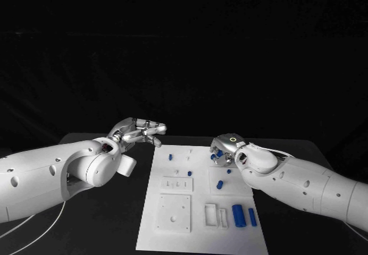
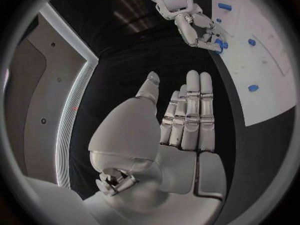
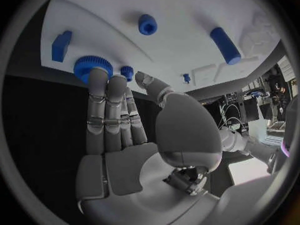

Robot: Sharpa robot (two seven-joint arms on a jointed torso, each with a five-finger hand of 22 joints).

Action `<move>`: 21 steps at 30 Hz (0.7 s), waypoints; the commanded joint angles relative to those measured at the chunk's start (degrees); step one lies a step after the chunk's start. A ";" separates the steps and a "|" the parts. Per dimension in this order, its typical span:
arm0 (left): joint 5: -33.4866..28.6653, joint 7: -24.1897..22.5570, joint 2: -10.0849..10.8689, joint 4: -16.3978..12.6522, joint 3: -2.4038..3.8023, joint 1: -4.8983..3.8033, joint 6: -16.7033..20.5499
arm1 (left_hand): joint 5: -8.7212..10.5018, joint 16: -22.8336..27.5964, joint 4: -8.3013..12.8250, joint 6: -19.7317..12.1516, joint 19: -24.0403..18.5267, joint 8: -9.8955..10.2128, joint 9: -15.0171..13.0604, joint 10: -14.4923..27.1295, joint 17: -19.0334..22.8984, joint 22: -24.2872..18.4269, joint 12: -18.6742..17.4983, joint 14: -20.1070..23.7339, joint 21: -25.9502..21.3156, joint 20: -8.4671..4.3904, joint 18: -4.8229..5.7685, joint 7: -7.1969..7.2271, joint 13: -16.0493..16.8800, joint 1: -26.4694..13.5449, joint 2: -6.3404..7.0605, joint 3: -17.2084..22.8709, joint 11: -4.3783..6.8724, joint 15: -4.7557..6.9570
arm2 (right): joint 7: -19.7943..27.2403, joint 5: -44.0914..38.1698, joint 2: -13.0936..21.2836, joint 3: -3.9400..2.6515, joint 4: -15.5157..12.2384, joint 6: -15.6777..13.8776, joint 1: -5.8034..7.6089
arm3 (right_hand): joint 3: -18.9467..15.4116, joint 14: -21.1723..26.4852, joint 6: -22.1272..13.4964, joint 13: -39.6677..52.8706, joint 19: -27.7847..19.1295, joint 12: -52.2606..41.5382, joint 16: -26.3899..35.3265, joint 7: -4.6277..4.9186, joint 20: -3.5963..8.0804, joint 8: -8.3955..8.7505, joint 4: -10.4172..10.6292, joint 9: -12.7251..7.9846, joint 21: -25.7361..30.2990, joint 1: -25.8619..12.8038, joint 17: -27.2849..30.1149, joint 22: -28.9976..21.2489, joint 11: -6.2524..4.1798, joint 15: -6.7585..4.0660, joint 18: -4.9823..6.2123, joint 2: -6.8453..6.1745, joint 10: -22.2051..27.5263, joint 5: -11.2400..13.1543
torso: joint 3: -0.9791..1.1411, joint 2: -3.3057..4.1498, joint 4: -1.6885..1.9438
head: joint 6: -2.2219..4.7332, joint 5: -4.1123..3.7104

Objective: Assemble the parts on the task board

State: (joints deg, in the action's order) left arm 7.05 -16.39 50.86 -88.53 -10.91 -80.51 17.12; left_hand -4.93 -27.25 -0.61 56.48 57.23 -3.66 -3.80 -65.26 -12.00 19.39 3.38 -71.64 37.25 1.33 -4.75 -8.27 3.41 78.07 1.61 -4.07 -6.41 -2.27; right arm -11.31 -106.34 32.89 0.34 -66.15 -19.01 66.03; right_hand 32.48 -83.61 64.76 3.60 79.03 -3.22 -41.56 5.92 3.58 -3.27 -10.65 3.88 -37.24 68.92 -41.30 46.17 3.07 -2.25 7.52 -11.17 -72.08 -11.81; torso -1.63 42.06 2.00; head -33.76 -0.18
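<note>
No writing or label can be read on anything here. Nearest the robot, on the white rectangular task board [image 1: 201,223], lie two blue cylindrical parts side by side: a thicker one [image 1: 239,214] and a thinner one [image 1: 252,217], just beside two white upright frames [image 1: 215,215]. To their left is a white square raised block [image 1: 174,212], and beyond it a smaller white plate with slots [image 1: 177,184]. Further up the board I count about five more small blue pieces in the head view, among them a short blue peg [image 1: 220,184] near the middle and a small blue block [image 1: 169,157] toward the far left corner; the tiniest ones are too small to tell apart with certainty.

The right hand [image 1: 224,151] reaches over the board's far right edge, palm toward the board, fingers straight and close together. In the right wrist view its fingertips [image 3: 99,75] touch a blue toothed gear [image 3: 91,67], with a smaller blue gear [image 3: 127,72] just beside; nothing is clasped, though whether the thumb also presses is unclear.

The left hand [image 1: 140,131] hovers off the board's far left corner, above the black table [image 1: 115,212], fingers extended, close together and empty.
</note>
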 commanded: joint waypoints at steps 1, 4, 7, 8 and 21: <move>0.31 -0.22 -0.04 -0.15 0.08 -0.12 -1.01 | -0.27 -0.18 0.12 0.15 -0.36 0.02 -0.06 0.55 0.10 -0.07 0.09 0.18 0.37 0.04 0.07 -0.26 0.07 -0.31 -0.14 0.26 0.05 -0.12 | -0.61 -1.38 -0.18 0.01 0.12 0.30 -0.04 | 0.83 0.28 0.43 0.05 0.48 -0.16 -0.41 0.03 -0.03 -0.35 0.02 0.05 0.73 0.14 0.11 1.09 0.03 -0.01 0.63 -0.36 -0.03 0.31 | -0.10 0.28 0.06 | -0.01 0.00; 0.31 -0.19 -0.04 -0.16 0.09 -0.13 -1.05 | -0.32 -0.21 0.03 0.12 -0.37 0.03 -0.05 0.58 0.11 -0.08 0.08 0.17 0.40 0.05 0.07 -0.27 0.07 -0.38 -0.18 0.28 0.04 -0.12 | -0.58 -1.38 -0.30 0.01 0.21 0.42 -0.04 | 1.17 0.30 0.51 0.05 0.72 -0.17 -0.54 0.03 -0.03 -0.36 0.07 0.06 1.59 0.17 0.18 2.53 0.00 -0.04 0.62 -0.29 -0.15 0.50 | -0.09 0.40 0.06 | -0.06 0.12; 0.31 -0.18 -0.04 -0.11 0.10 -0.13 -1.07 | -0.32 -0.21 0.03 0.12 -0.37 0.03 -0.05 0.58 0.11 -0.08 0.08 0.17 0.40 0.05 0.07 -0.27 0.07 -0.38 -0.18 0.28 0.04 -0.12 | -0.56 -1.36 -0.40 0.01 0.31 0.48 -0.04 | 1.49 0.31 0.79 0.05 0.83 -0.17 -0.55 0.02 -0.02 -0.36 0.08 0.08 1.79 0.27 0.21 3.04 -0.07 -0.05 0.60 -0.11 -0.43 0.80 | -0.10 0.47 0.06 | -0.12 0.17; 0.31 -0.17 -0.04 -0.09 0.10 -0.13 -1.08 | -0.32 -0.21 0.02 0.12 -0.37 0.03 -0.05 0.58 0.11 -0.09 0.08 0.17 0.40 0.05 0.06 -0.27 0.07 -0.39 -0.18 0.29 0.04 -0.12 | -0.55 -1.35 -0.42 0.01 0.35 0.51 -0.04 | 1.62 0.31 0.92 0.05 0.86 -0.17 -0.56 0.02 0.00 -0.36 0.10 0.08 1.82 0.29 0.21 3.18 -0.08 -0.06 0.59 -0.03 -0.49 0.93 | -0.12 0.49 0.07 | -0.11 0.16; 0.28 -0.11 -0.07 0.02 0.10 -0.16 -1.25 | -0.39 -0.26 -0.14 0.10 -0.38 0.03 -0.05 0.62 0.14 -0.16 0.08 0.19 0.48 0.07 0.04 -0.27 0.07 -0.43 -0.30 0.37 0.04 -0.13 | -0.07 -0.65 -0.68 0.01 0.93 0.87 -0.04 | 3.22 0.28 2.29 0.09 1.21 -0.19 -0.79 -0.23 0.03 -0.39 0.38 0.14 2.80 0.63 0.22 6.24 -0.48 -0.08 0.33 1.40 -1.72 2.37 | -0.20 0.59 0.04 | -0.07 0.20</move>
State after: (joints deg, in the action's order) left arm 7.14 -16.25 50.86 -88.43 -10.87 -80.57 16.87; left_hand -4.93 -27.25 -0.78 56.49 57.23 -3.66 -3.79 -65.09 -11.95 19.32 3.38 -71.64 37.48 1.33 -4.75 -8.28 3.40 78.07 1.61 -3.91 -6.23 -2.27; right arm -11.55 -106.69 32.33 0.35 -65.28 -18.88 66.01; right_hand 35.43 -83.61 66.59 3.60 79.87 -3.22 -42.14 5.68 3.59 -3.27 -10.36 3.95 -34.77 69.72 -41.18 52.22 2.65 -2.26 7.45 -10.38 -73.33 -9.77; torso -1.78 42.56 2.04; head -33.80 0.02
